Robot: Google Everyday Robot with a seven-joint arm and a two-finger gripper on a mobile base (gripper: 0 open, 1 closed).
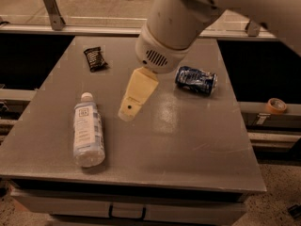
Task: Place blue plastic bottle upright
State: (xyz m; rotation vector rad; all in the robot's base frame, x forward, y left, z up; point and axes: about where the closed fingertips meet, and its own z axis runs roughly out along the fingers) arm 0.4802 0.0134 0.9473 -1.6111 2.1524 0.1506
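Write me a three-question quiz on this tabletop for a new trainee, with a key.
1. True or false: the blue plastic bottle stands upright on the table.
2. The tool is: A) above the table, between the bottle and the crushed blue can; B) clamped on the can; C) beyond the table's near edge.
3. Which item lies nearest the table's far left corner?
Key: 1 false, it lies on its side with its white cap toward the far edge. 2 A. 3 the dark snack packet.
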